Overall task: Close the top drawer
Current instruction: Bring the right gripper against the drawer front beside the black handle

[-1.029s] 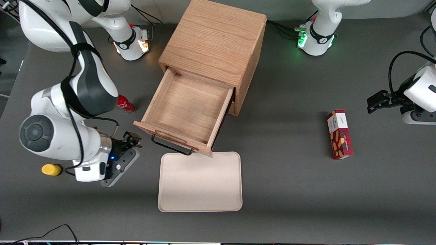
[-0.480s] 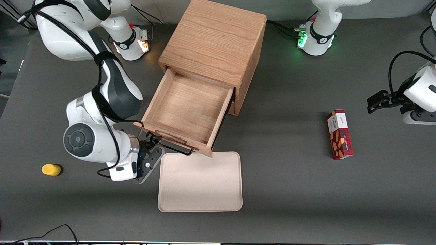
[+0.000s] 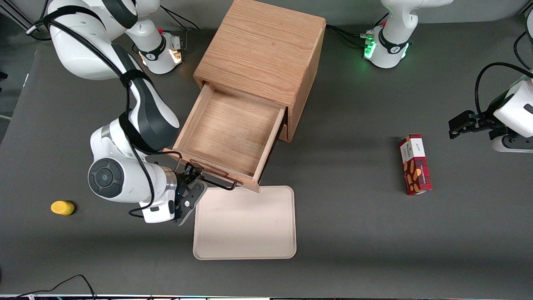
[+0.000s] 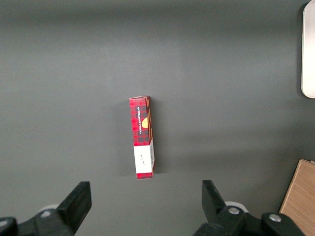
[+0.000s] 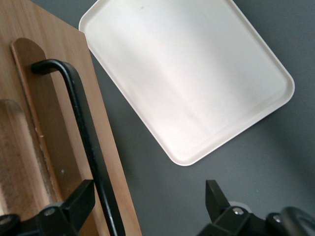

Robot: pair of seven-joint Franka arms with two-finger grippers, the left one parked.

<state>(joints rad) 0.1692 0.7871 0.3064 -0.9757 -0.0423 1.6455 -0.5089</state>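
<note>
The top drawer [image 3: 229,129] stands pulled far out of the oak cabinet [image 3: 262,50], its shallow wooden inside bare. Its black wire handle [image 3: 218,184] runs along the drawer front [image 3: 208,167], on the side nearest the front camera. My gripper [image 3: 195,171] is high above the table, at the end of the handle toward the working arm's end of the table. In the right wrist view the gripper [image 5: 147,206] is open, and the handle [image 5: 83,128] passes between its fingers, close to the finger [image 5: 74,204] over the drawer front [image 5: 49,113]. It holds nothing.
A cream tray [image 3: 245,225] lies flat just in front of the drawer, nearer the front camera; it also shows in the right wrist view [image 5: 182,73]. A yellow object [image 3: 62,207] lies toward the working arm's end. A red box [image 3: 414,164] lies toward the parked arm's end.
The right arm has swung in from its end of the table toward the drawer. My gripper has come up to the end of the handle. The drawer has not moved.
</note>
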